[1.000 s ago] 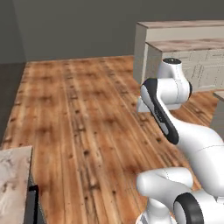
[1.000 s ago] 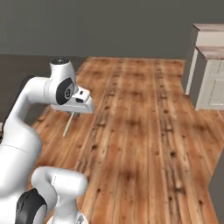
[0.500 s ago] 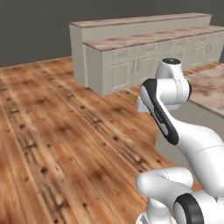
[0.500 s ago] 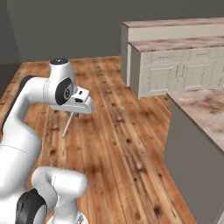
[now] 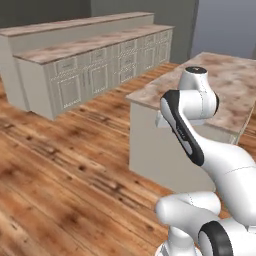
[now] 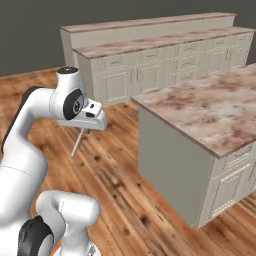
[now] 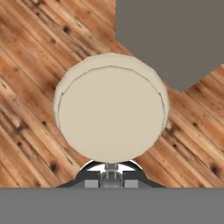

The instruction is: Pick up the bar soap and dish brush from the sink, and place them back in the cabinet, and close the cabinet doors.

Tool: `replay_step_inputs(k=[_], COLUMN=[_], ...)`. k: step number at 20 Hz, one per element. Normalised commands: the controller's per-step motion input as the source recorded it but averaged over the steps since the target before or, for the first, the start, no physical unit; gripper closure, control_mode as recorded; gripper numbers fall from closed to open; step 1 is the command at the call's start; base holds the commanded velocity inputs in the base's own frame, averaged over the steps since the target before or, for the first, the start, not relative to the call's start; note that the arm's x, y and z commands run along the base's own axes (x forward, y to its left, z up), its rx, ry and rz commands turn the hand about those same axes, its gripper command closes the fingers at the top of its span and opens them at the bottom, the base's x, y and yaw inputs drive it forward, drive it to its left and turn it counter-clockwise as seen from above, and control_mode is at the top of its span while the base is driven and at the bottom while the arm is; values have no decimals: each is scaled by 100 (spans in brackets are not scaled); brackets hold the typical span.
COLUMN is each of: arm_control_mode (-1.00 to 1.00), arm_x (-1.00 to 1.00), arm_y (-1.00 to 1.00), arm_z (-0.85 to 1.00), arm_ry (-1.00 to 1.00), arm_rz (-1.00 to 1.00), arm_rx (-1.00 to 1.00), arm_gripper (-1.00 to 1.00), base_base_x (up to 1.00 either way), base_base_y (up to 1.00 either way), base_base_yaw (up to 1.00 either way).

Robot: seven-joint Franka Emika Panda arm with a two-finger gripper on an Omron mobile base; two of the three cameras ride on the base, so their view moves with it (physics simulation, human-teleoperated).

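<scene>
My gripper (image 6: 84,130) is shut on the dish brush (image 6: 77,143), whose thin pale handle slants down toward the wooden floor in the right base view. In the hand view the brush's round cream head (image 7: 111,113) sits right in front of the gripper (image 7: 111,176) and hides part of the floor below. In the left base view my hand (image 5: 163,120) peeks out behind the white forearm, held out at about chest height. The sink, the bar soap, the cabinet and its doors are out of view.
A kitchen island with a marbled top (image 6: 200,105) (image 5: 227,87) stands close on the right. A long run of cream base units with drawers (image 6: 150,67) (image 5: 90,67) lines the far wall. Open wooden floor (image 5: 60,165) lies to the left.
The whole picture has swung as the base moves: the island and the far counter have come into view and nearer. The arm keeps its pose with the brush held.
</scene>
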Motion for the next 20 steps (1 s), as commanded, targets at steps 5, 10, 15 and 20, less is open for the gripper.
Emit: replay_step_inputs(k=[5, 10, 15, 20], arm_control_mode=[100, 100, 100, 100], arm_x=[0, 0, 0, 0], arm_y=[0, 0, 0, 0], arm_z=[0, 0, 0, 0], arm_ry=[0, 0, 0, 0], arm_rz=[0, 0, 0, 0], arm_rx=[0, 0, 0, 0], arm_gripper=[100, 100, 100, 100], base_base_x=[19, 20, 21, 25], base_base_y=[-14, -9, -8, -7], base_base_yaw=[-55, -57, -58, -58])
